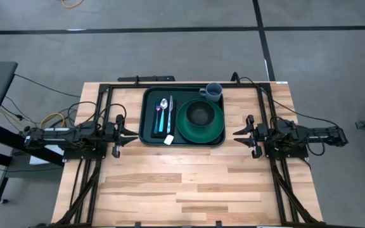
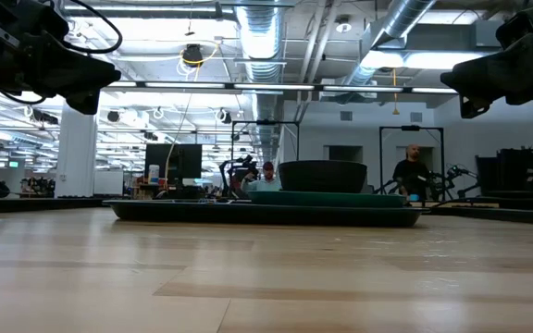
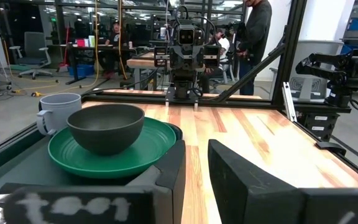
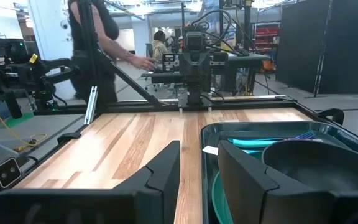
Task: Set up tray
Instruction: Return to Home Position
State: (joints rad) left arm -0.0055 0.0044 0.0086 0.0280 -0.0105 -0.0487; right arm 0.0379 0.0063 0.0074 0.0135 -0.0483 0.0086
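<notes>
Currently my left gripper [image 1: 130, 132] and right gripper [image 1: 239, 133] hover on either side of the tray [image 1: 148, 101], both with fingers apart. It holds a bowl [image 1: 199, 114] on a green plate [image 1: 215, 128], a mug [image 1: 213, 92] and cutlery [image 1: 163, 113].

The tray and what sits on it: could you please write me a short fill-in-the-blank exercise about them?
1. The dark bowl rests on the round green ____.
2. The grey mug stands in the corner of the tray nearer the ____ arm.
3. The left gripper and the right gripper hang at either side of the tray, fingers ____.

Missing words: plate; right; open.
</notes>
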